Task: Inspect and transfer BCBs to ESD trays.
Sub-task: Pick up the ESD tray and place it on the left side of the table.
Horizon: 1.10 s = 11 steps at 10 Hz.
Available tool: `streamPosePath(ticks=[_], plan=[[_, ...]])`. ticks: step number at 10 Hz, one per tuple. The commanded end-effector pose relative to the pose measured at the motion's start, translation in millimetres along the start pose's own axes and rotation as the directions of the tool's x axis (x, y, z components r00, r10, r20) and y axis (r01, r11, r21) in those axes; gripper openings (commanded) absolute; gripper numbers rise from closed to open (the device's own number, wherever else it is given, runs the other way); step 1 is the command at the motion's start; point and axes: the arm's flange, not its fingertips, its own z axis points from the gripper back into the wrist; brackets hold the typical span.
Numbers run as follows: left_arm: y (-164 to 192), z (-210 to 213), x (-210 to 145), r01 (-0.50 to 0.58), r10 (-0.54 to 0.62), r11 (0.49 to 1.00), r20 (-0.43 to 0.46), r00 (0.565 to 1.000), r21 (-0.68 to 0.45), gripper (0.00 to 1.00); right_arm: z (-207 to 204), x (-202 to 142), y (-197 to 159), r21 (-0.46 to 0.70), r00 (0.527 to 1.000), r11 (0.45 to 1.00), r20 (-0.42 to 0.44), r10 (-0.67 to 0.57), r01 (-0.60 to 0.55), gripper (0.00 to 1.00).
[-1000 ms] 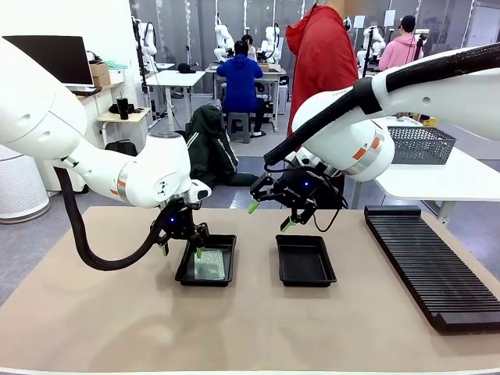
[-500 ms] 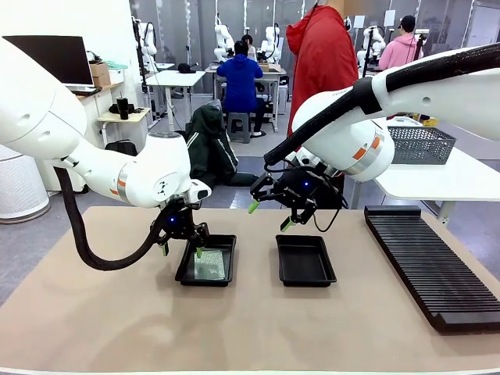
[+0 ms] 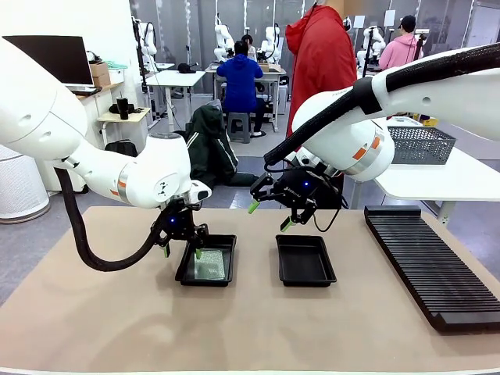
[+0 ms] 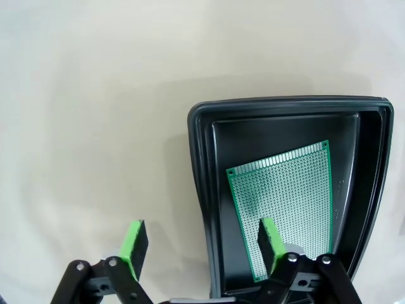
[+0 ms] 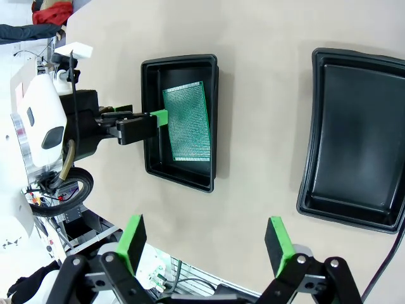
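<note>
Two black ESD trays lie side by side on the beige table. The left tray holds one BCB, a perforated green board lying flat and slightly askew. My left gripper is open and low, straddling that tray's outer long rim, with one finger over the board and the other over the table. The right tray has nothing in it. My right gripper hangs open, higher up, between the two trays and a little behind them.
A long black slotted rack lies along the table's right side. A grey mesh basket stands on the white table behind it. A person in red stands at the far edge. The table's front strip is bare.
The left gripper's fingers look slightly closer together over the tray rim. Both arms, the trays and the board have stayed where they were.
</note>
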Motion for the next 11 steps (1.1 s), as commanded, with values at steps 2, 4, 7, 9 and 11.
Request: streamPosePath(ticks=[2,4,7,9,11], plan=[[1.7,-4.6,-0.5,0.007,-0.006,0.999,0.019,1.0,-0.044,0.77,-0.2,-0.1,0.9,-0.016,1.0,1.0,0.006,-0.014,0.014,1.0],[1.8,-6.1,-0.5,0.009,-0.007,0.998,0.031,0.999,-0.058,0.66,-0.2,-0.1,0.9,-0.016,1.0,1.0,0.006,-0.014,0.014,1.0],[5.6,-5.3,-1.1,0.006,-0.003,0.997,0.041,0.999,-0.079,0.51,-0.2,-0.1,0.9,-0.016,1.0,1.0,0.006,-0.014,0.014,1.0],[6.6,-3.8,-1.2,0.005,-0.001,0.997,0.043,0.999,-0.078,0.4,-0.2,-0.1,0.9,-0.016,1.0,1.0,0.006,-0.014,0.014,1.0],[8.2,-2.5,0.4,-0.001,0.004,0.998,0.038,0.999,-0.069,0.29,-0.2,-0.1,0.9,-0.016,1.0,1.0,0.006,-0.014,0.014,1.0]])
